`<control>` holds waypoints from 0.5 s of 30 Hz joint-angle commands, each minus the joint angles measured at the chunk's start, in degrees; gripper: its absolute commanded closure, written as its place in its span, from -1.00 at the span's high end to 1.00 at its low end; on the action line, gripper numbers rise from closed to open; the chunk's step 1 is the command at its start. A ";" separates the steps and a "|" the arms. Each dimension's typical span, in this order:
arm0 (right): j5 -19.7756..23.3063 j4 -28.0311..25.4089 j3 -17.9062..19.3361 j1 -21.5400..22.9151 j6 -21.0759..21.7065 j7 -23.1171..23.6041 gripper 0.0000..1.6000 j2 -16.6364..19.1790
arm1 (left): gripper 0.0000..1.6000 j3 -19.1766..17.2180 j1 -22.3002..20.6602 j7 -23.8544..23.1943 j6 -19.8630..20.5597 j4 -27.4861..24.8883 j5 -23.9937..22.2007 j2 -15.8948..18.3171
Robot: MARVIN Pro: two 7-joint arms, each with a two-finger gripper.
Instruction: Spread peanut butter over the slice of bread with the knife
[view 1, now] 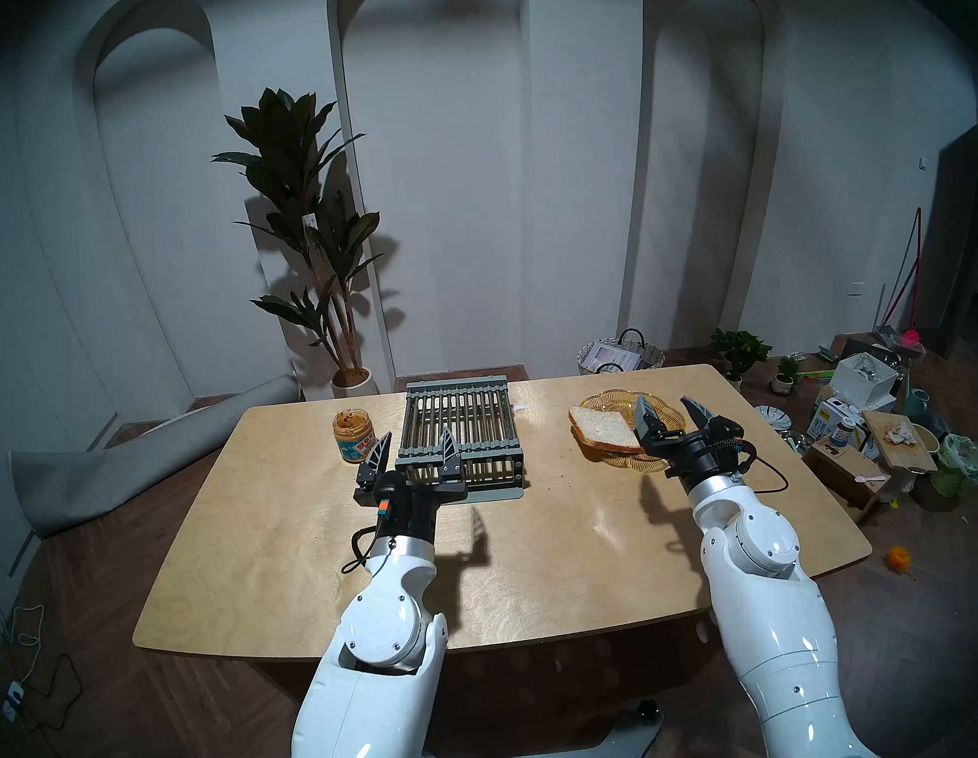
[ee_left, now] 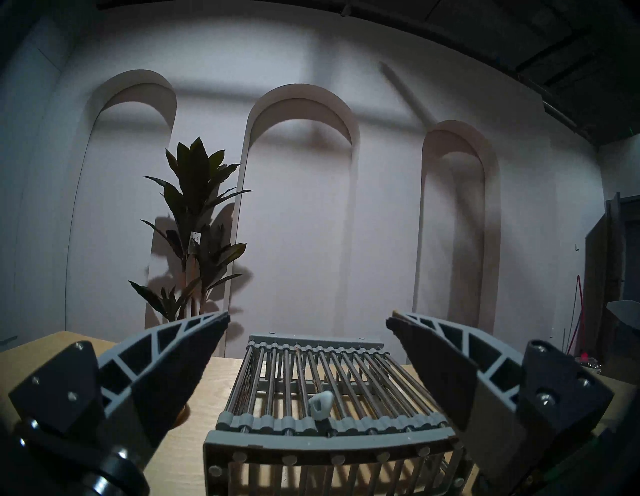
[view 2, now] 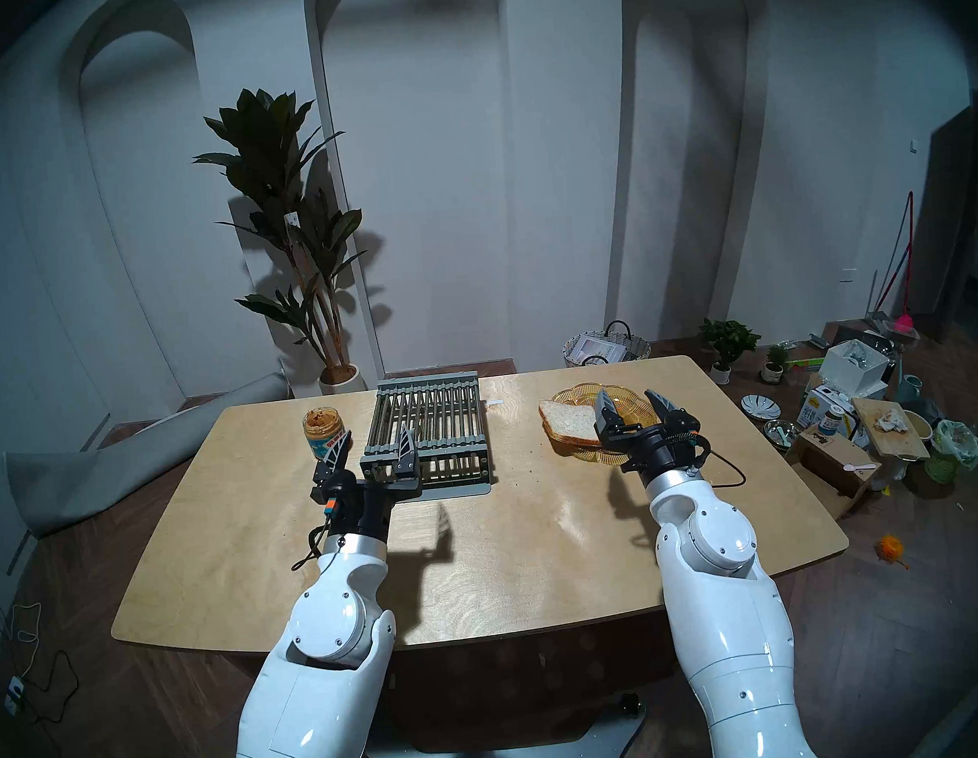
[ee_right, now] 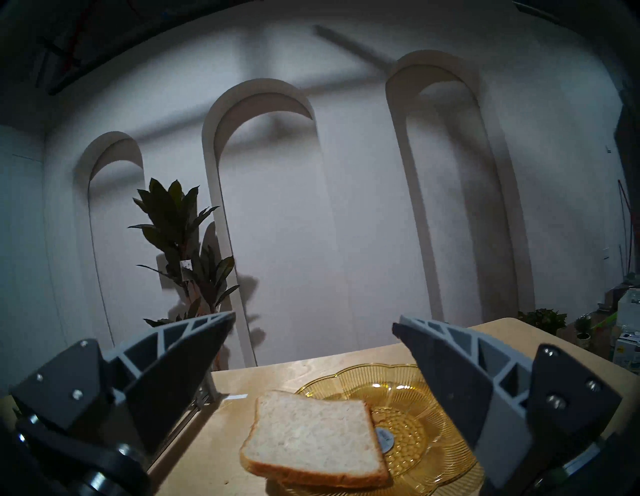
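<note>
The open jar of peanut butter (view 1: pixel 354 435) stands at the table's back left. The slice of bread (view 1: pixel 604 428) lies on a second slice and overhangs the left rim of the amber glass plate (view 1: pixel 619 402); it also shows in the right wrist view (ee_right: pixel 315 440). Only the knife's light grey handle end (ee_left: pixel 320 405) shows, poking up between the bars of the grey rack (ee_left: pixel 311 367). My left gripper (view 1: pixel 417 437) is open and empty, above the rack's near left corner. My right gripper (view 1: pixel 665 402) is open and empty, above the plate's near edge, right of the bread.
The grey barred rack (view 1: pixel 458 423) stands at the table's back middle. A potted plant (view 1: pixel 318 237) and a woven basket (view 1: pixel 619 356) stand behind the table. Boxes, bowls and small plants crowd the floor at the right (view 1: pixel 855 416). A rolled grey mat (view 1: pixel 137 460) lies at the left.
</note>
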 commanded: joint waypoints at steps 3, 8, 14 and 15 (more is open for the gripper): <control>1.48 2.74 1.72 7.56 -0.70 -0.75 1.00 1.61 | 1.00 5.89 -7.62 7.35 2.10 4.82 2.65 -0.33; 1.79 5.29 2.04 9.82 -1.28 -0.46 1.00 2.23 | 1.00 8.29 -9.98 12.30 2.60 7.94 3.07 -0.73; 2.30 7.61 2.37 12.23 -2.62 0.61 1.00 3.37 | 1.00 12.12 -13.45 20.32 2.42 12.13 4.09 -1.52; 2.30 7.61 2.37 12.23 -2.62 0.61 1.00 3.37 | 1.00 12.12 -13.45 20.32 2.42 12.13 4.09 -1.52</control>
